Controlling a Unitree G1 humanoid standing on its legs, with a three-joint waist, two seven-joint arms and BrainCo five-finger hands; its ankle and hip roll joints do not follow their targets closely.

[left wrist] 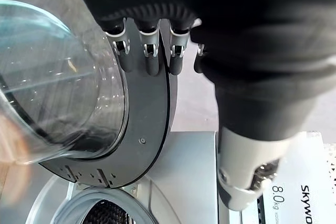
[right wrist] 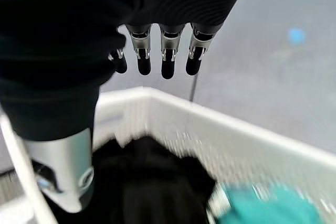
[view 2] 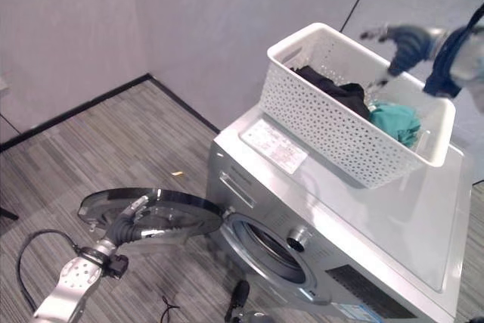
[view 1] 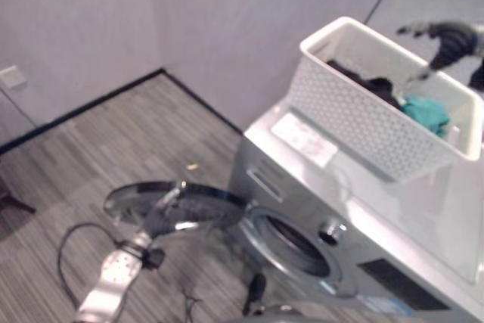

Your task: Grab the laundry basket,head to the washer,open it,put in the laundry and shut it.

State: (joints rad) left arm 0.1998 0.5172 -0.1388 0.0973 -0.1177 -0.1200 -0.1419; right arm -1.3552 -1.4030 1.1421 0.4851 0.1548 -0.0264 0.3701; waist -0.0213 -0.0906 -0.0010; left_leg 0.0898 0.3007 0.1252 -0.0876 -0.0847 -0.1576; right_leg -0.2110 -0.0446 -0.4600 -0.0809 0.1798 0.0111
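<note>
A silver front-loading washer (view 2: 378,225) stands against the wall. Its round glass door (view 2: 178,213) is swung wide open to the left, so the drum opening (view 2: 274,247) is bare. My left hand (view 2: 130,221) lies against the door's dark rim (left wrist: 147,124), with straight fingers (left wrist: 149,59) resting on it. On top of the washer sits a white perforated laundry basket (view 2: 333,130) holding black clothes (view 2: 333,88) and a teal garment (view 2: 397,120). My right hand (view 2: 404,39) hovers open over the basket's far side, and its fingers (right wrist: 165,56) hold nothing.
The washer backs onto a grey wall with a black skirting line. Striped wood-look floor (view 2: 91,149) spreads out to the left of the open door. A small yellow scrap (view 2: 176,173) lies on it. A wall socket (view 1: 11,76) is at the far left.
</note>
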